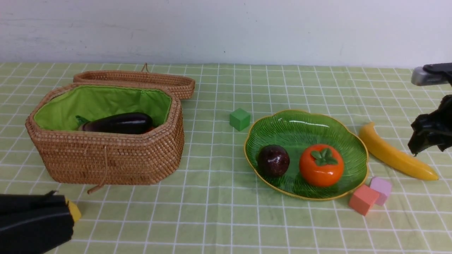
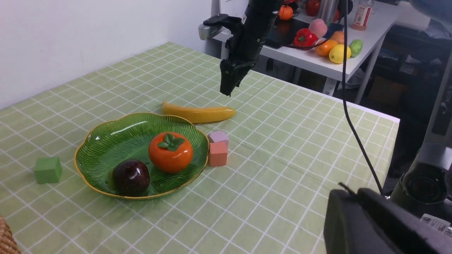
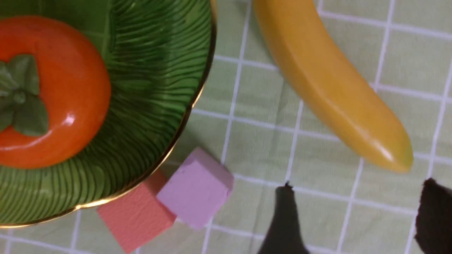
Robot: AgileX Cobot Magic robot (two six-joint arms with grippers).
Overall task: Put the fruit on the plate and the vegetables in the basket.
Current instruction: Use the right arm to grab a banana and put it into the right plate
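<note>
Yellow banana (image 1: 395, 152) lengthwise beside plate (image 1: 356, 141), off-dish

Even, bright, diffuse light across all views; shadows soft and short. White glare streaks on plate (image 1: 306, 128) and glossy spot on persimmon (image 1: 321, 164) point to light from above. Mangosteen (image 1: 273, 160) carries small highlights. Faint shadow under basket (image 1: 106, 155) on counter (image 1: 212, 218). Front view sharp, slightly washed at wall. Right wrist view soft (close range): banana (image 3: 332, 84) blurred along edges, right gripper (image 3: 356, 218) jaws dark, unfocused. Left wrist view: near black housing blurred.
</note>
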